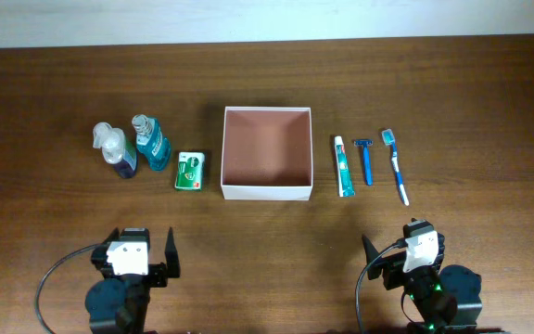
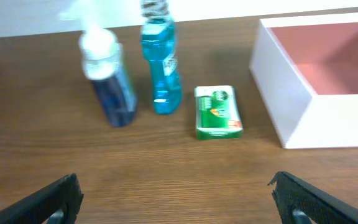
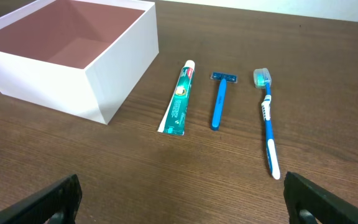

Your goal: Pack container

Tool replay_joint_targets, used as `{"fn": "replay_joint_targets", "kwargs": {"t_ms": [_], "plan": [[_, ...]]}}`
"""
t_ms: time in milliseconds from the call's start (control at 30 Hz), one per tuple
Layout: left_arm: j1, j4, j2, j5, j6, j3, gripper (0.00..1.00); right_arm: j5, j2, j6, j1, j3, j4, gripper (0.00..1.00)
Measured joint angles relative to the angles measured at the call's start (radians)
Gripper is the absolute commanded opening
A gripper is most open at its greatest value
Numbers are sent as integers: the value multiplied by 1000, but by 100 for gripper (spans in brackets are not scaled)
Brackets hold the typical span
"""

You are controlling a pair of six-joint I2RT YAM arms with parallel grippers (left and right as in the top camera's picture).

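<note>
L hand: wide, empty; container ahead-right.
R hand: wide, empty; container ahead-left.
Toothpaste: we judge R hand nearer; long axis points away.

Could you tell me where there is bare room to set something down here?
Bare: the wooden table strip between the row of items and the left gripper and right gripper. The square white cardboard box is empty inside. Crowded: the green packet beside the box; green-and-white toothpaste tube, blue razor, blue-and-white toothbrush close together.

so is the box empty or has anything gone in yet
Empty: the cardboard box shows only bare pinkish-brown floor; toothpaste, razor and toothbrush lie outside it.
</note>
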Motion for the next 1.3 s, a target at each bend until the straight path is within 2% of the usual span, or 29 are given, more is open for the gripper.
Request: {"fn": "replay_joint_targets", "kwargs": {"t_ms": [167,300,400,633,800,933,1133,1300], "plan": [[0,-41,6,52,-9,8,100,0,0,0,0,0,0,99],[0,-101,102,55,-24,130,100,0,0,0,0,0,0,99],[0,-176,245,39,-28,310,100,1,0,0,0,0,0,99],[0,-462,831,4,-26,836,100,0,0,1,-1,-1,0,99],[1,-634,1184,12,-26,1234,100,0,0,0,-1,-1,2,99],[1,-687,1387,55,-26,1530,100,0,0,0,-1,-1,1,99],[9,-768,1554,58,-73,1737,99,0,0,0,-1,-1,1,99],[40,-798,1667,8,-102,1778,100,0,0,0,-1,-1,1,99]]}}
